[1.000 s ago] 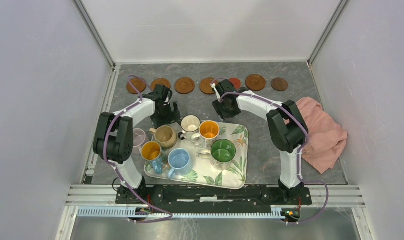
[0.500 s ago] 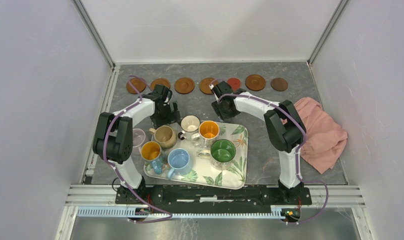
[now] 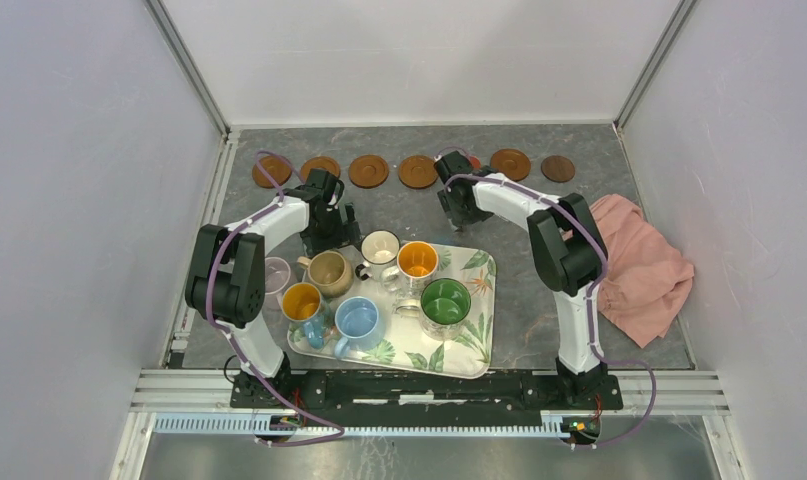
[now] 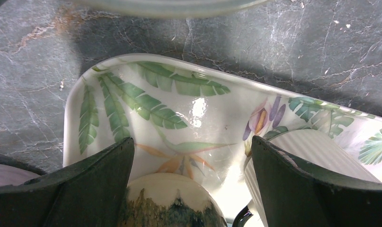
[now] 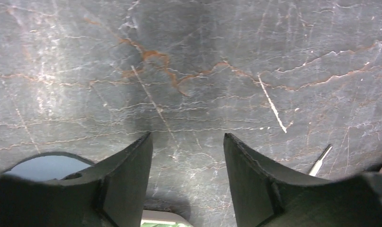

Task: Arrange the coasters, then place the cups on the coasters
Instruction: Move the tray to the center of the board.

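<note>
Several brown coasters [image 3: 368, 170] lie in a row at the back, ending in a dark brown one [image 3: 557, 168]. A red coaster [image 3: 475, 162] peeks out behind the right arm. Cups stand on the leaf-print tray [image 3: 476, 330]: cream [image 3: 380, 247], orange-inside [image 3: 417, 260], green-inside [image 3: 445, 300], light blue [image 3: 358, 320], tan [image 3: 329, 270]. A pale pink cup [image 3: 276, 275] stands just left of the tray. My left gripper [image 3: 329, 228] [image 4: 191, 146] hangs wide open over the tray's far left corner, above the tan cup [image 4: 172, 201]. My right gripper [image 3: 461, 205] [image 5: 188, 137] is open over bare stone, holding nothing.
A pink cloth [image 3: 639, 265] lies crumpled at the right side of the table. White walls close in the back and both sides. The tray's far edge [image 5: 165, 218] shows just below the right fingers. A grey-green rim [image 4: 165, 5] sits at the top of the left wrist view.
My right gripper has moved to the right along the coaster row, uncovering one brown coaster and covering most of the red one. The left arm has not moved.
</note>
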Controlling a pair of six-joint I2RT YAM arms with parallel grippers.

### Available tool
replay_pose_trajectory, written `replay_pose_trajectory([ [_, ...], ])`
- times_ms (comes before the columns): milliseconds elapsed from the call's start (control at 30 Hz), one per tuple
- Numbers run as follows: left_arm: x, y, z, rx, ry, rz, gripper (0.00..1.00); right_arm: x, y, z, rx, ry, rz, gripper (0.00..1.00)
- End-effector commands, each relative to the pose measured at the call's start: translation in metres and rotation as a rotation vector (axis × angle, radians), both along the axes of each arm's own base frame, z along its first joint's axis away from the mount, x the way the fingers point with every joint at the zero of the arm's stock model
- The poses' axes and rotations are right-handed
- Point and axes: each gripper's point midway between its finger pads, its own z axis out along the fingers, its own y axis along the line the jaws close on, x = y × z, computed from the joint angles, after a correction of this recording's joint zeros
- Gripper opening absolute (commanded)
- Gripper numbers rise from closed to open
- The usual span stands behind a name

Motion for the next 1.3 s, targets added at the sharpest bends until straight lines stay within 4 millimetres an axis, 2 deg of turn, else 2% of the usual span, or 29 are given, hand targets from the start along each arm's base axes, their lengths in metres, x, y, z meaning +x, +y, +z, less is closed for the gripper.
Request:
replay_pose_trajectory([
  [0,-0.004,-0.002,-0.003,-0.002,0.016,-0.047,1.00,0.004,-0.002,0.001,0.012,0.005,-0.010,0.66],
  [100,-0.004,-0.001,-0.003,0.000,0.016,-0.045,1.00,0.004,0.019,0.014,0.099,-0.010,0.044,0.71],
  [233,-0.005,-0.001,-0.003,-0.001,0.013,-0.044,1.00,-0.005,0.046,0.023,0.162,-0.016,0.109,0.78],
  [500,-0.005,-0.002,-0.002,-0.005,0.013,-0.043,1.00,-0.006,0.067,0.025,0.201,-0.016,0.128,0.90],
  [667,-0.005,-0.002,-0.002,-0.004,0.011,-0.043,1.00,-0.005,0.076,0.027,0.208,-0.017,0.141,0.94],
  [800,-0.005,-0.001,-0.002,0.000,0.011,-0.042,1.00,-0.007,0.072,0.027,0.187,-0.015,0.144,0.96],
  [900,-0.006,-0.002,-0.001,-0.004,0.013,-0.044,1.00,-0.013,0.060,0.027,0.167,-0.005,0.125,0.97],
  [1033,-0.004,-0.005,0.003,-0.019,0.000,-0.048,1.00,-0.025,0.048,0.036,0.193,0.000,0.104,0.97],
  [1267,0.012,-0.014,0.030,-0.041,-0.079,-0.037,1.00,-0.046,0.023,0.040,0.240,0.021,0.042,0.92],
])
